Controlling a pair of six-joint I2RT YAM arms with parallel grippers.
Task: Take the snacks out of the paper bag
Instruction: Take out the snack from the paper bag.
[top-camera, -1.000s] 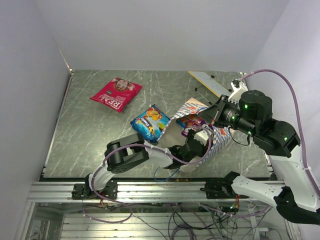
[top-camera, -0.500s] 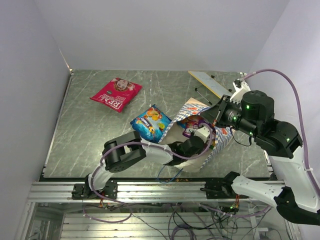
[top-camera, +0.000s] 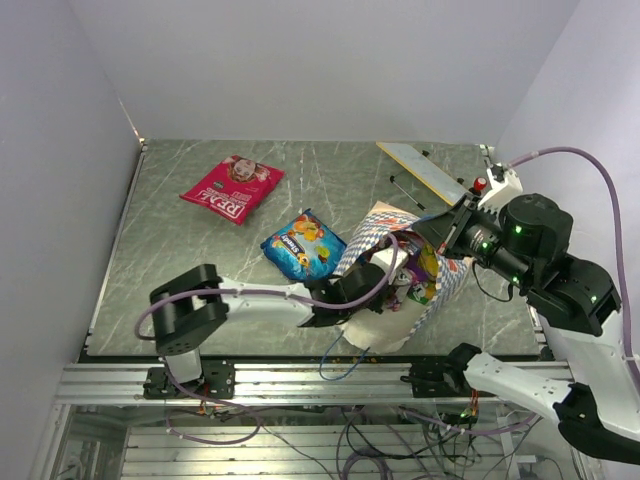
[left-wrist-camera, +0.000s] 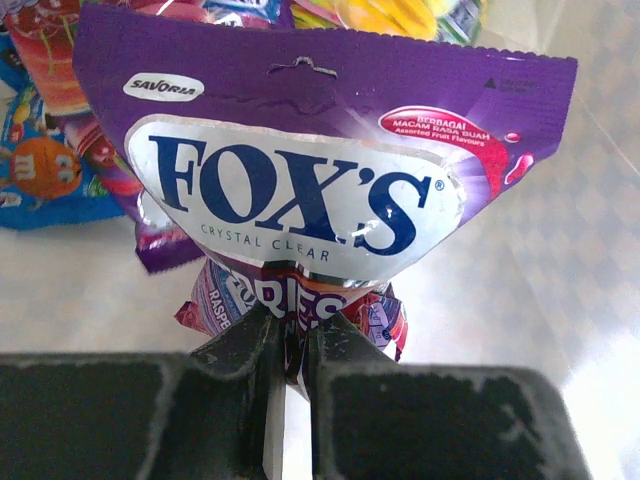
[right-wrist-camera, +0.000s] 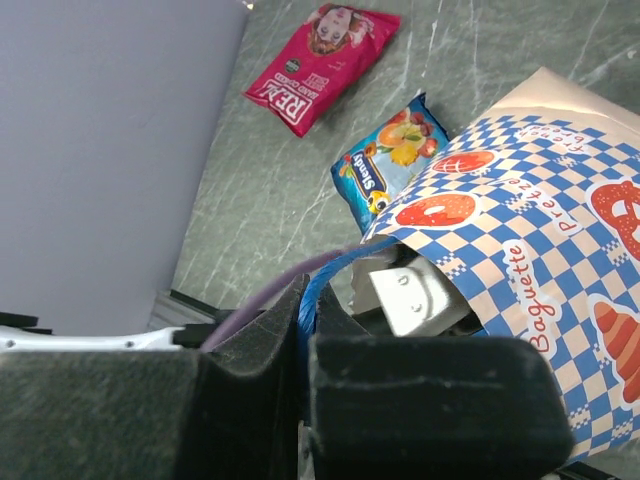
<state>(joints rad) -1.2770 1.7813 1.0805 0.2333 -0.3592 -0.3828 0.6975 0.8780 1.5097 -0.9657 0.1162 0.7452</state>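
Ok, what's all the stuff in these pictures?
red-pink packet: one, red-pink, table's far left.
blue packet: one, blue, table, beside the bag.
purple packet: one, purple-white, inside the bag.
other packets: at least two, blue-orange and yellow, behind the purple one.
paper bag: one, blue-white checkered, table's right side.
board: one, light grey with a yellow edge, table's back right.
table: one, green marbled, under everything.
left tool: one, black, shut on the purple packet.
right tool: one, black, shut on the bag's blue handle.

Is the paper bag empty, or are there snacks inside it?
Not empty. Inside the paper bag, the left end effector grips a purple packet; more packets lie behind it.
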